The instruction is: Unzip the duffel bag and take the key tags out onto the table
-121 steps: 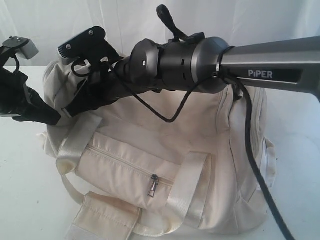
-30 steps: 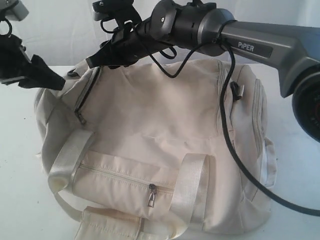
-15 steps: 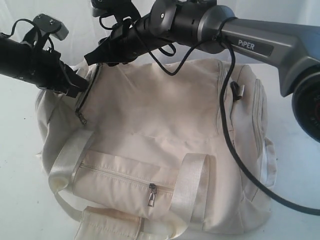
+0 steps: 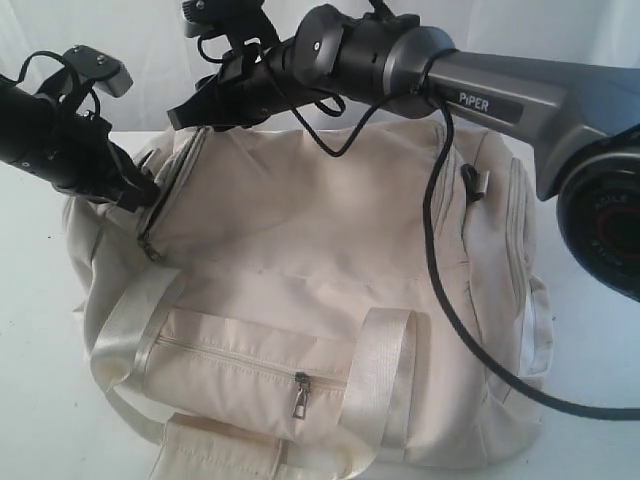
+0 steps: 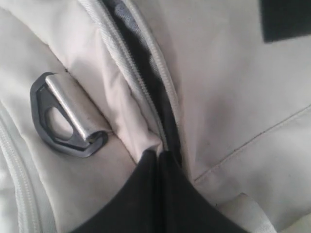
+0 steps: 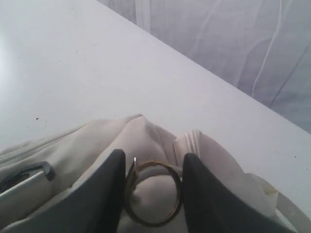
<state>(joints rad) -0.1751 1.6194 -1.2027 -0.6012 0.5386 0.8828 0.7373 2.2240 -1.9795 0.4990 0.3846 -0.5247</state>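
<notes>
Two arms crowd the left end of the duffel bag [image 4: 330, 270]. The right arm [image 4: 520, 100] stretches across above it, so it blocks some of my view of the top edge. A black cable [image 4: 438, 290] hangs from that arm down over the cloth. The bag lies on the white table [image 4: 35, 400], and in the exterior view its long side runs left to right. Its front zip pull [image 4: 299, 396] faces the camera, between two shiny straps [image 4: 385, 370]. At the left end, the end zip [image 5: 146, 73] gapes a little and I see grey inside. My left gripper [image 4: 148, 195] [image 5: 158, 160] has its fingers pressed tight together, with the tips right at that gap, next to a dark metal loop [image 5: 73, 109]. My right gripper [image 4: 180, 118] [image 6: 154, 156] pinches a metal ring [image 6: 130, 196] on the bag, one finger on each side. I can read "PiPER" in white letters on the right arm.
</notes>
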